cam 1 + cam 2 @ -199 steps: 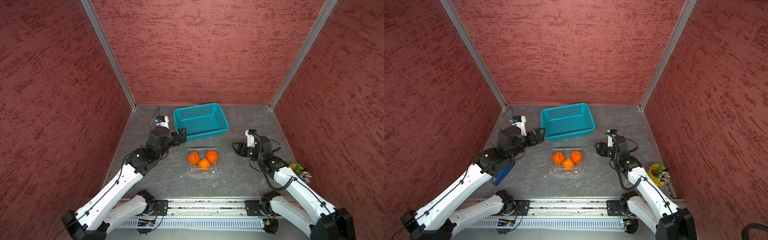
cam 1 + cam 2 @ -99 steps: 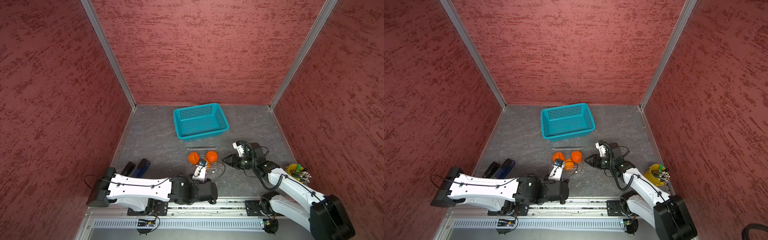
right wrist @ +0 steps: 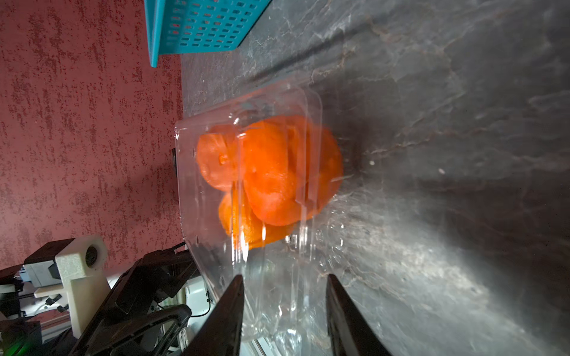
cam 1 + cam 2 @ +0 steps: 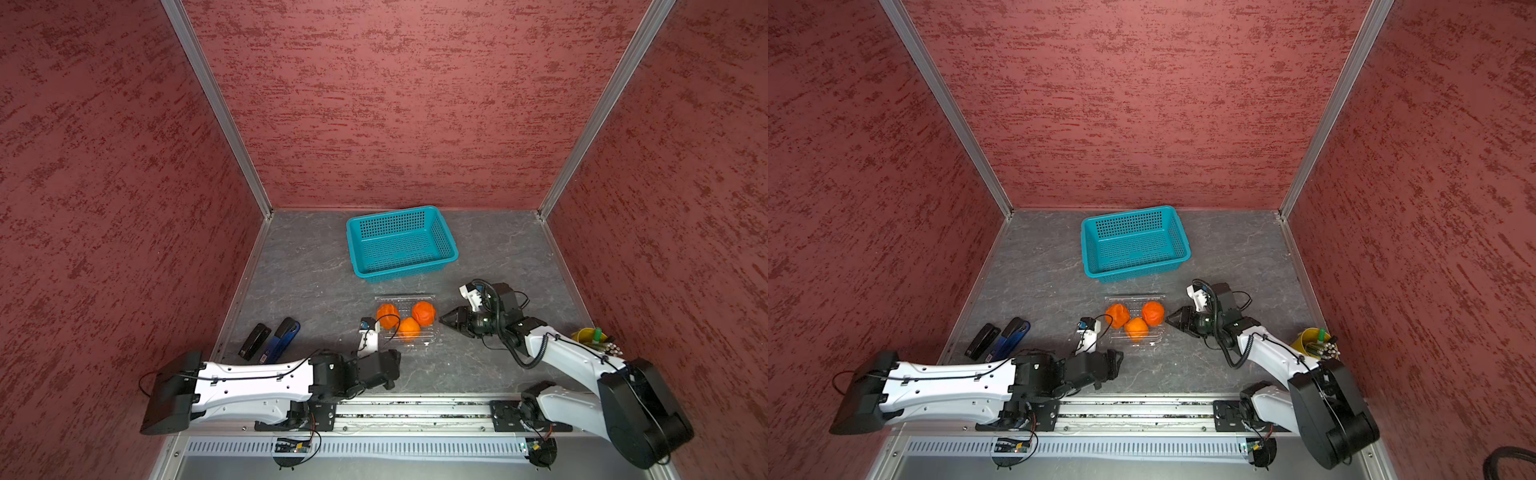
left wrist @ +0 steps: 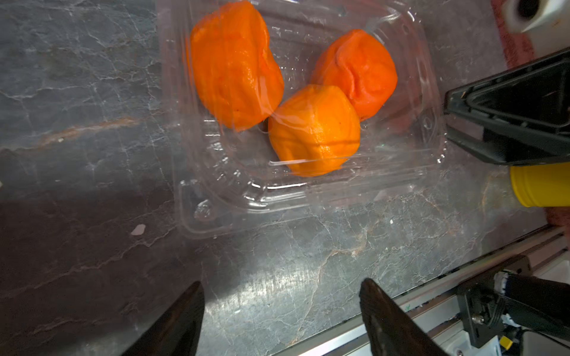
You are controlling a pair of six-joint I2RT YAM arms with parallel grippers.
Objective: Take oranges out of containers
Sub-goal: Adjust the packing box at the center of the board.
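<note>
Nearest: 1 left gripper [image 5: 281,286], low by the front rail [image 4: 415,409]. Its jaws are wide apart with only bare table [image 4: 311,266] between them. It points at the container's near edge but is clear of it.

2 staplers sit by the left wall, black stapler [image 4: 254,340] and blue stapler [image 4: 284,336], side by side.

1 clear container [image 5: 234,212] is mid-table, with 3 oranges [image 4: 409,328] all inside it, bunched and touching.

1 right gripper [image 3: 285,279] is at the container's right side. Its jaws are part open, one above the other, with the plastic rim between them. They don't pinch it.

1 yellow bucket [image 4: 582,334] of pens stands by the right wall. Farthest: 1 teal basket [image 4: 405,270].

Changes: one second back both arms were raised, with the left gripper beside the basket and the right gripper well right of the container. Now the left arm lies flat along the rail and the right gripper is up against the container. Half a second back the left wrist hid one orange; now all 3 show. Container, oranges and basket are unmoved.
</note>
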